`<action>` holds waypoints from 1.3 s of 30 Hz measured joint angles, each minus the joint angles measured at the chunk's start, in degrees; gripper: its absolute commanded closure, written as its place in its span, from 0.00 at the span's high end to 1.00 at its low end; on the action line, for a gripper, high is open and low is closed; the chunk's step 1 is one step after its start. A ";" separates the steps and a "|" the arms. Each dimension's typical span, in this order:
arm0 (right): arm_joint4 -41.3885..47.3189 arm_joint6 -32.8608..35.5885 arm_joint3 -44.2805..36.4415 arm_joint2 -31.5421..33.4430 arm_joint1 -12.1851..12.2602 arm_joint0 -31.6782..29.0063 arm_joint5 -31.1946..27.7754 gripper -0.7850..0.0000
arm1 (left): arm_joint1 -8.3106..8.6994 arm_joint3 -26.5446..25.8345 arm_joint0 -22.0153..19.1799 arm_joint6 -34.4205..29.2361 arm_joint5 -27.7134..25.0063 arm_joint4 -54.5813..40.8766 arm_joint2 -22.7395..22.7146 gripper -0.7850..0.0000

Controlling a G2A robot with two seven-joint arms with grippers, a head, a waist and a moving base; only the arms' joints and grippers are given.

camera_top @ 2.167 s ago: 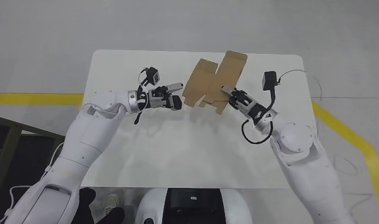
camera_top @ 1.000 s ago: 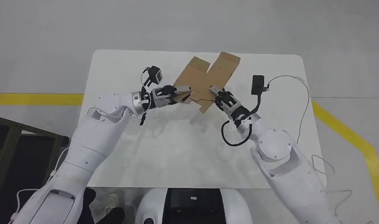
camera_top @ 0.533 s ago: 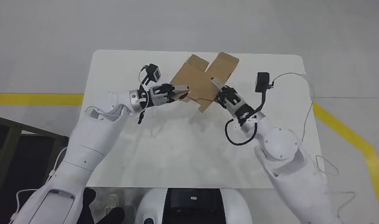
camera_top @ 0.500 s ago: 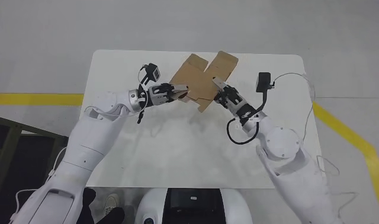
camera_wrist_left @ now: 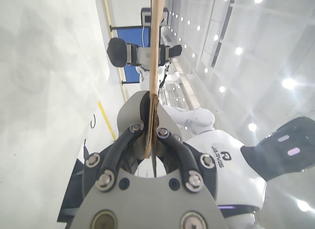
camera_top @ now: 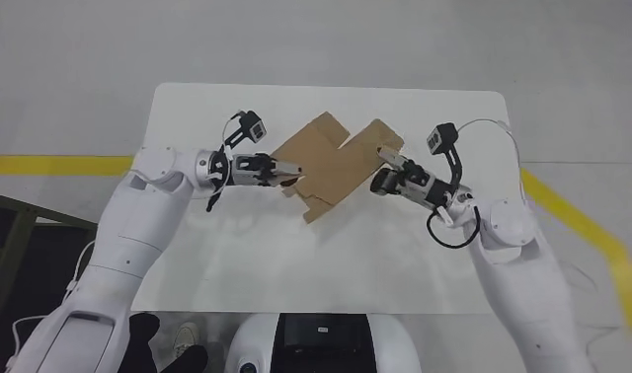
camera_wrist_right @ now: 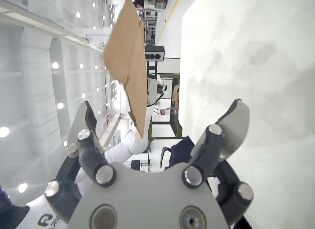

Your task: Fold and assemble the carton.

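top view: a flat, unfolded brown cardboard carton (camera_top: pixel 331 159) is being held over a white table (camera_top: pixel 296 264), stretching from one pincer across to the other. the left pincer (camera_top: pixel 284 170) is gripping the edge of the carton nearest to it. the right pincer (camera_top: pixel 381 171) is sitting at the opposite edge, with one of the carton's flaps just beyond its tips.

left wrist view: the left pincer (camera_wrist_left: pixel 150 106) is pinching the carton (camera_wrist_left: pixel 155 42), its two fingers (camera_wrist_left: pixel 129 114) pressed together on the doubled board. the carton is showing edge-on as a thin brown strip running straight out from the tips.

right wrist view: the right pincer (camera_wrist_right: pixel 160 119) is standing spread wide, its fingers (camera_wrist_right: pixel 85 119) well apart. a corner of the carton (camera_wrist_right: pixel 128 57) is pointing into the gap between them, nearer one finger than the other and touching neither. the rest of the sheet is fanning out away from the tips. the table (camera_wrist_right: pixel 246 42) is lying off to the side of the other finger, apart from the carton.
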 measured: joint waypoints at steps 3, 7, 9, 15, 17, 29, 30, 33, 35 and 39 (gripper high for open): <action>-1.09 6.18 2.11 0.71 0.51 0.96 -2.46 1.00 | 0.16 1.19 -0.28 -3.48 -0.68 -0.57 -0.22 0.00; 0.51 12.39 4.83 1.07 0.89 2.13 -4.90 1.00 | 0.44 1.24 -0.40 -5.62 -1.31 -0.77 0.29 0.00; 2.47 15.03 6.42 1.02 0.96 2.77 -5.91 1.00 | 0.77 0.49 -0.16 -5.54 -1.43 -0.90 1.08 0.00; 8.03 21.27 10.45 0.06 0.95 4.85 -8.40 1.00 | 2.04 -1.61 0.19 -5.51 -2.58 -1.65 3.23 0.00; 8.03 21.56 10.81 0.00 0.97 5.08 -8.51 1.00 | 2.58 -2.33 0.08 -5.51 -2.75 -1.35 4.36 0.00; 7.96 21.47 10.74 0.01 0.97 5.03 -8.48 1.00 | 3.19 -2.15 -0.20 -5.51 -3.11 -1.23 4.85 0.00; 7.77 21.26 10.61 -0.09 0.97 4.88 -8.47 1.00 | 3.20 -2.36 -0.05 -5.28 -3.04 -1.10 4.87 0.00; 7.00 22.41 10.20 -0.79 1.10 4.47 -9.75 1.00 | 3.40 -4.14 1.05 -3.97 -2.24 0.03 4.67 0.00; 6.03 25.40 11.42 -1.20 1.25 4.91 -11.94 1.00 | 3.65 -4.97 1.54 -4.69 -1.56 0.33 4.24 0.00; 8.80 28.65 14.91 -2.07 1.20 5.86 -15.03 1.00 | 3.94 -6.54 2.37 -5.56 -1.09 -0.09 4.12 0.00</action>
